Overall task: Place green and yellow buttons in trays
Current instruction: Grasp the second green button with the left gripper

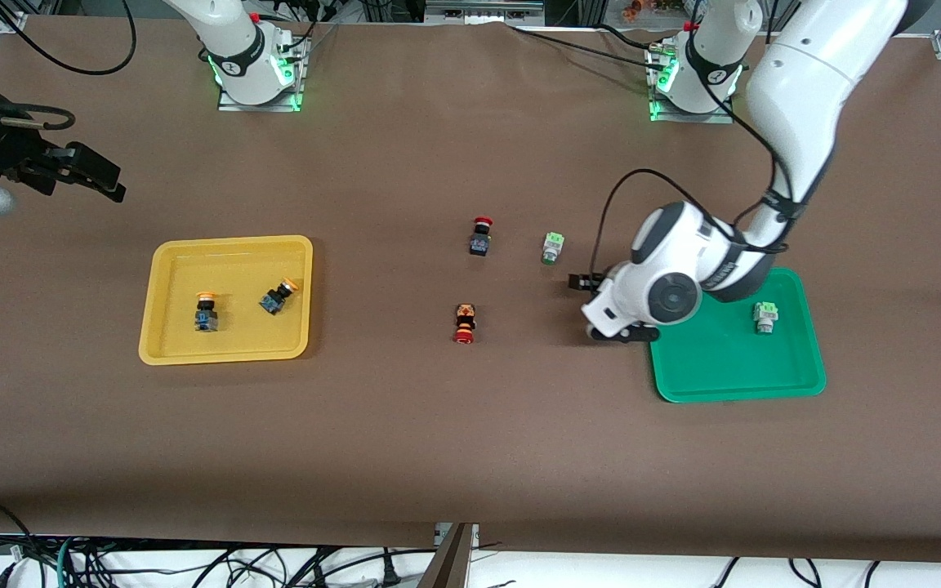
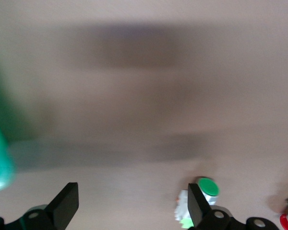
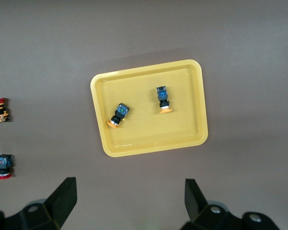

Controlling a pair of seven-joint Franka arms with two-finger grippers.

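Your left gripper [image 1: 601, 306] hangs with its two black fingers spread wide and nothing between them, over the bare brown table just beside the shallow green plastic tray [image 1: 736, 371], at the tray's edge toward the right arm's end. One light green push-button with a white-silver body [image 1: 764, 317] already lies inside that tray. The second light green button [image 1: 552, 247] is what matters to you now: it rests on the table outside the green tray, farther from the front camera than the tray's near edge and toward the right arm's end from it, close by the left gripper. In the left wrist view it shows right beside one fingertip [image 2: 196, 203], green cap [image 2: 208, 186] visible, so I judge a short shift plus a descent would straddle it. Its long axis seems to run roughly toward and away from the front camera, cap nearer. Two red-capped black switches [image 1: 480, 236] [image 1: 464, 323] lie farther from the green tray again; leave them. Your right gripper [image 1: 82, 175] waits, fingers wide and empty, above the table well away at the right arm's end, past the yellow tray [image 1: 225, 351], which holds both yellow-orange capped buttons [image 1: 206, 313] [image 1: 278, 296].
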